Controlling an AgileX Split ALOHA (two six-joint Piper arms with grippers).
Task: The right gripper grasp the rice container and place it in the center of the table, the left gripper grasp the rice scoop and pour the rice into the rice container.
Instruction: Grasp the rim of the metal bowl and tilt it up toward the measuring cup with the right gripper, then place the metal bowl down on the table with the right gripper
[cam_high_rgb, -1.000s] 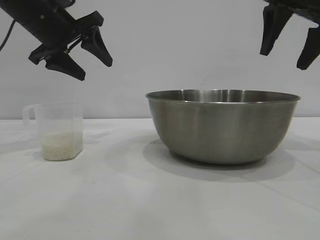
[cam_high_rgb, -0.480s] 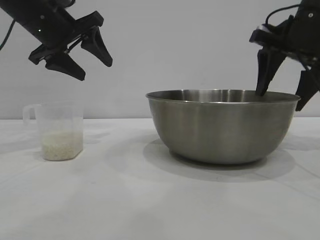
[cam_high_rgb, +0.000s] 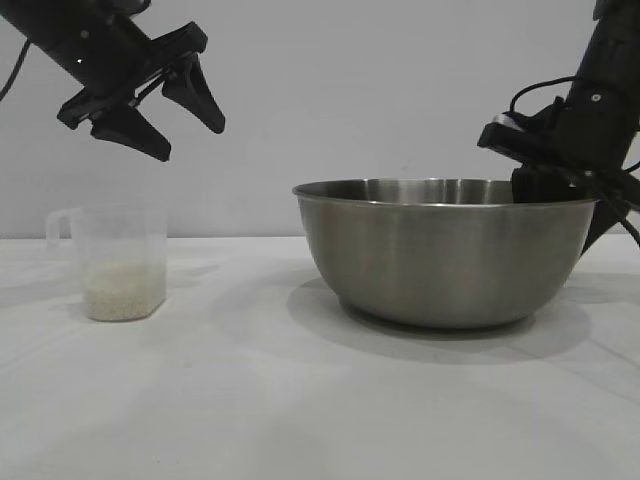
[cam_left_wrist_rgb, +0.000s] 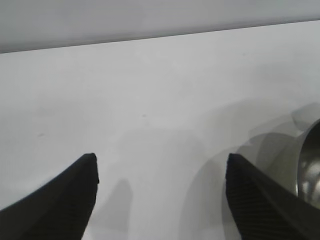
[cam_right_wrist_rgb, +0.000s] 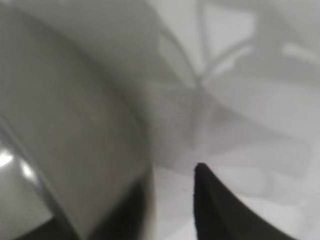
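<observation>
White table (cam_high_rgb: 300, 400) bearing the rice container (cam_high_rgb: 440, 255) at right: right gripper (cam_high_rgb: 590, 200) straddling its rim, grip unconfirmed, to carry it centreward next; left gripper (cam_high_rgb: 160, 110), jaws spread, above the rice scoop (cam_high_rgb: 115, 262).

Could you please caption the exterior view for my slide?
Right gripper straddles the rice container's rim; left gripper hangs open above the rice scoop.

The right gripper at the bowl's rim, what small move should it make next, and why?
Probably finish closing on the rim. The right gripper straddles the far-right rim of the steel bowl, one finger inside, one outside, and the bowl sits right of the table's middle, so it needs a firm hold before moving.
</observation>
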